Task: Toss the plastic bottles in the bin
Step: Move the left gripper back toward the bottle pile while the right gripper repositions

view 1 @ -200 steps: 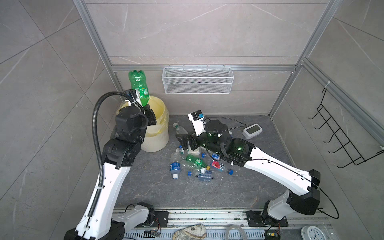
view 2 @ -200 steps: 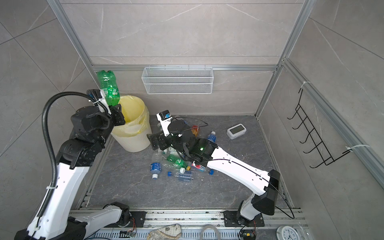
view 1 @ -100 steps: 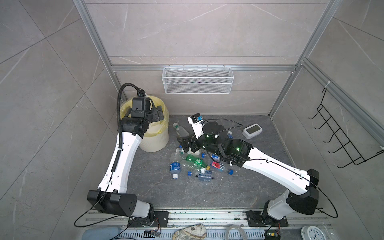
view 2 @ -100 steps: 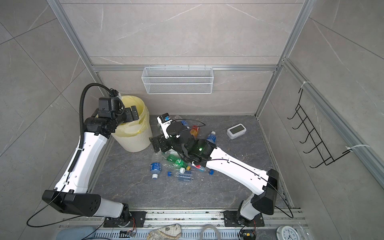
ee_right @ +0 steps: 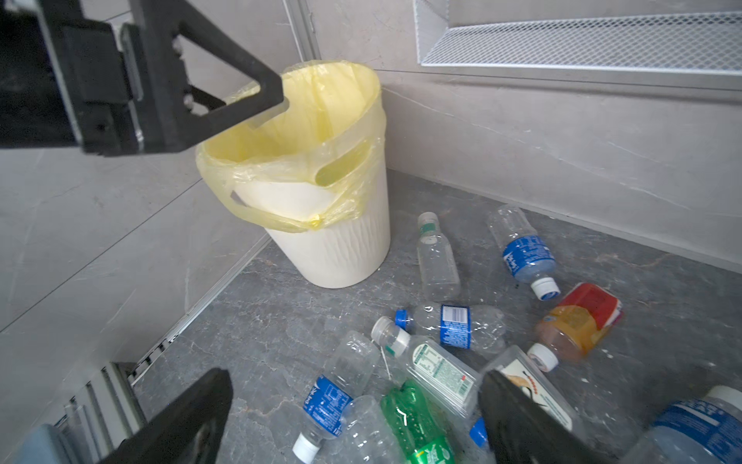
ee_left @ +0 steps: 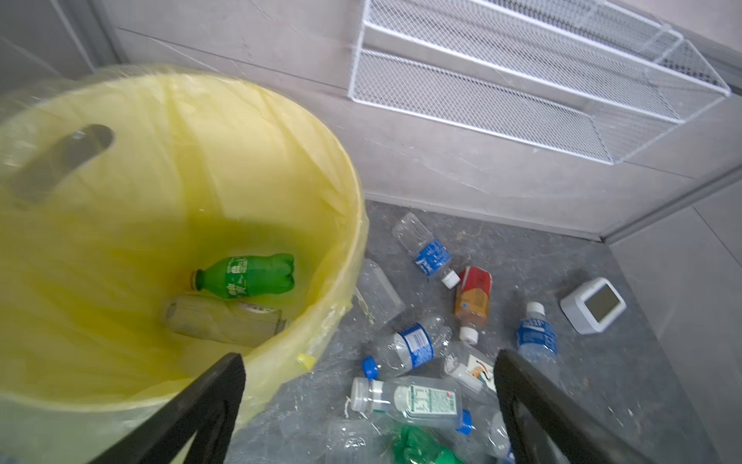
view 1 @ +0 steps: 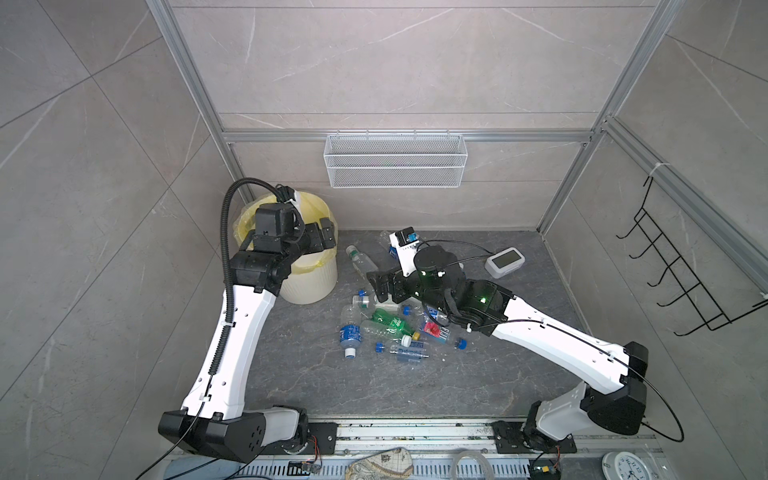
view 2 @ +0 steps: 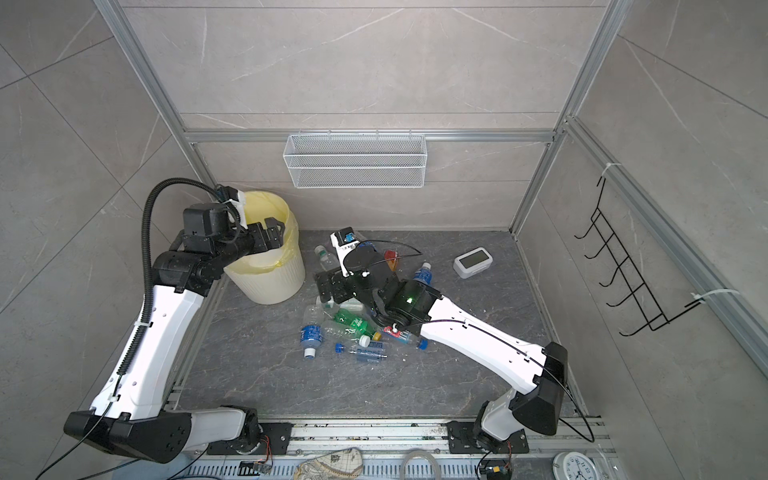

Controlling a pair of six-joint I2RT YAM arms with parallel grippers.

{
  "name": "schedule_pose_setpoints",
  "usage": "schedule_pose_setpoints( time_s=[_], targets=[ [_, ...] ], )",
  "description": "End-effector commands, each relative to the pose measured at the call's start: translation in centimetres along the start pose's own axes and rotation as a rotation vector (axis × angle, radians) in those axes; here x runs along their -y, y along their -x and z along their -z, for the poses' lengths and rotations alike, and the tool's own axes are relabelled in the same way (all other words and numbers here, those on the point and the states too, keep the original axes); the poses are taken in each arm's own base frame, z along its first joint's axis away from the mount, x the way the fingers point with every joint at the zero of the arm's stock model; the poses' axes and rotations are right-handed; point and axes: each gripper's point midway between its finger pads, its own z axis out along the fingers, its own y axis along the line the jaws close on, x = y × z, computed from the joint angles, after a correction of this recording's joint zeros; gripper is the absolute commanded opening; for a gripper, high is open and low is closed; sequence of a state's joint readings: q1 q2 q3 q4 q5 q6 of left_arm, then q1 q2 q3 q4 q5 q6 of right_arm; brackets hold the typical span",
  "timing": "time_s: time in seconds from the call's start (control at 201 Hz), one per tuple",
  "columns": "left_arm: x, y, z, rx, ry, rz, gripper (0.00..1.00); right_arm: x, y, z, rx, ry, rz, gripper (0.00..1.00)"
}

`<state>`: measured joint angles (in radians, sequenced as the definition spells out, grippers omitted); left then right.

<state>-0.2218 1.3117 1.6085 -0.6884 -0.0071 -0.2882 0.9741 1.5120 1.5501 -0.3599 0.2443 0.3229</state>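
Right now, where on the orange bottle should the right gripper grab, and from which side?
Take the orange bottle across its mid-body, from straight above, the open right gripper straddling its long axis. It lies flat on its side with floor showing along both long sides; its white cap end is close to the pile, so I'd avoid that end.

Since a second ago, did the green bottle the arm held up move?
Yes. The green bottle went down, from high above the bin to lying inside it, at the bottom.

Grey marbled tile walls (view 1: pixel 374 62), dark stone floor (view 1: pixel 374 386)
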Motion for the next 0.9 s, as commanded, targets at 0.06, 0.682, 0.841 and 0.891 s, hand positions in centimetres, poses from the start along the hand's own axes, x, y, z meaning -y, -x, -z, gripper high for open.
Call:
schedule_pose_setpoints(
  time_s=[0.06,0.682,0.841,0.891],
  targets=[
    [6.2,-1.5,-0.6,-0.010,-0.201,-0.040,1.00,4.9,-1.5,0.9,-0.036,-0.102,-0.100,0.99],
    [16.2,-15.2,-8.9,-0.290,-0.502,-0.063,1.00,26.8,-14.9,-2.4,-0.229,-0.544,-0.510,0.99],
    [16.9,-17.4,-9.6,-0.346,-0.507,-0.070,1.00,29.1,-17.8,-4.3,-0.301,-0.581,-0.542,0.99],
    [17.2,-17.8,-9.6,-0.361,-0.510,-0.076,1.00,29.5,-18.7,-4.7,-0.312,-0.589,-0.550,0.99]
  ],
)
